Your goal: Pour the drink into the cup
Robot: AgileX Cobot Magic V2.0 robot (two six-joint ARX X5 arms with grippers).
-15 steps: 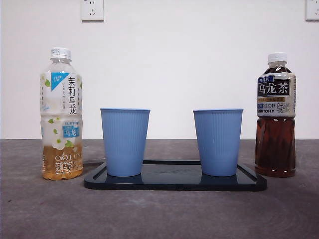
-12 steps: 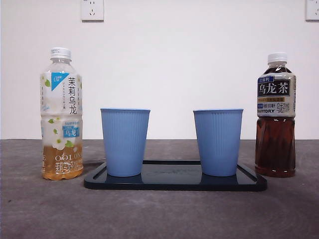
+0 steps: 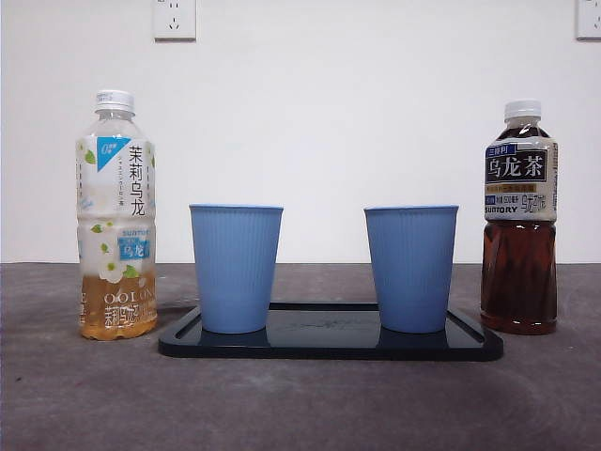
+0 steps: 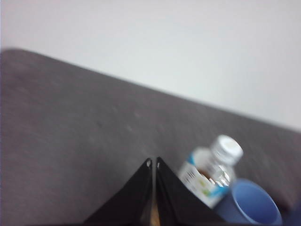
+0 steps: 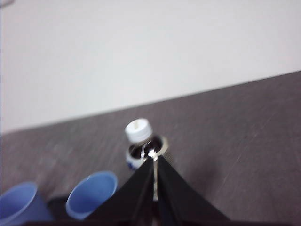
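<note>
A pale jasmine oolong bottle [image 3: 116, 216] with a white cap stands at the left, capped and about a quarter full. A dark oolong tea bottle [image 3: 519, 218] stands at the right, capped and fuller. Two empty blue ribbed cups [image 3: 236, 267] [image 3: 411, 267] stand on a black tray [image 3: 331, 346] between them. No arm shows in the front view. My left gripper [image 4: 153, 163] is shut and empty, above and beside the pale bottle [image 4: 210, 174]. My right gripper [image 5: 154, 155] is shut and empty, above the dark bottle [image 5: 138, 133].
A white wall with two sockets [image 3: 174, 18] stands behind the grey table [image 3: 300, 404]. The wrist views show the cups from above: one [image 4: 248, 204] by the pale bottle, two [image 5: 91, 192] [image 5: 18, 201] by the dark bottle.
</note>
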